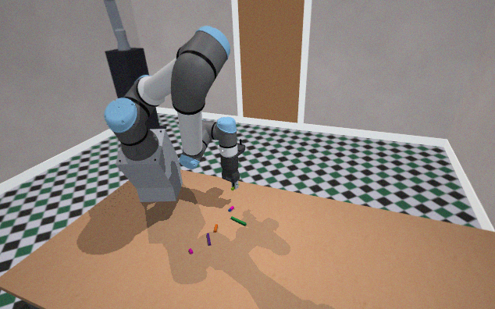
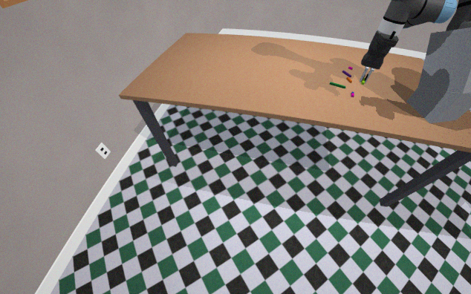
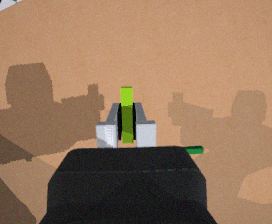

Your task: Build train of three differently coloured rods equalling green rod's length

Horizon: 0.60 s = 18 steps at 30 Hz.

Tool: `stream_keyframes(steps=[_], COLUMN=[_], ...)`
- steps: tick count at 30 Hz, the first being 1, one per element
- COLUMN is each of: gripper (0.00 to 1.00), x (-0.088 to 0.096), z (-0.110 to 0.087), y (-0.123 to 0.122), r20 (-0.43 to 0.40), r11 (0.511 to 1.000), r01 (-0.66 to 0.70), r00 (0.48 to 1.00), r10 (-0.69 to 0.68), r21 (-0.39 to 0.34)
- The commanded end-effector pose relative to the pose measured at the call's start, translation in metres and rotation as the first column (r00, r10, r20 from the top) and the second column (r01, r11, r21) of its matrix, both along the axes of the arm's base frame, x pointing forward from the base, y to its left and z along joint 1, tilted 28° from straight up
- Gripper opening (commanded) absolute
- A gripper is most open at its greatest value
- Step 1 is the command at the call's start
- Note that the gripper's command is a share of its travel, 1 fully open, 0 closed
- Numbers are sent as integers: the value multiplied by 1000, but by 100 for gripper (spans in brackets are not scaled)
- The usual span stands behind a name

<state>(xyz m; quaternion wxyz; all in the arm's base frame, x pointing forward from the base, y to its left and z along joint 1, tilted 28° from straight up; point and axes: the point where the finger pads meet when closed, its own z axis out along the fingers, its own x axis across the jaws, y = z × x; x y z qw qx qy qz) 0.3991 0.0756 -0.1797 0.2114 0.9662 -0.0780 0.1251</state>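
My gripper (image 1: 235,186) (image 2: 365,77) (image 3: 127,114) is shut on the lime rod (image 1: 233,189) (image 2: 363,82) (image 3: 127,94), held above the table near its back edge in the top view. A magenta rod (image 1: 232,207) (image 2: 352,95) and a blue rod (image 1: 229,210) lie end to end; their exact gap is too small to tell. The green rod (image 1: 238,221) (image 2: 337,85) lies close by and shows partly in the wrist view (image 3: 195,150). An orange rod (image 1: 215,228) (image 2: 349,79), a purple rod (image 1: 208,239) (image 2: 347,73) and another magenta rod (image 1: 190,251) (image 2: 351,67) lie apart.
The wooden table (image 1: 363,250) (image 2: 215,70) bears the rods and broad arm shadows. The grey robot pedestal (image 1: 148,179) (image 2: 453,70) stands at one end. No grey rod is visible. In the wrist view my gripper's body hides the lower middle.
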Motion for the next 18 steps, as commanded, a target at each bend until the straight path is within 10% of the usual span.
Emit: stream_keyframes(steps=[1, 18], gripper=[24, 24], x=[0, 9], z=[0, -33], y=[0, -15], r20=[1, 0], r11=[1000, 1000], r01=[-1, -1], r00=[1000, 1000], r10=[1, 1], r21=[0, 1])
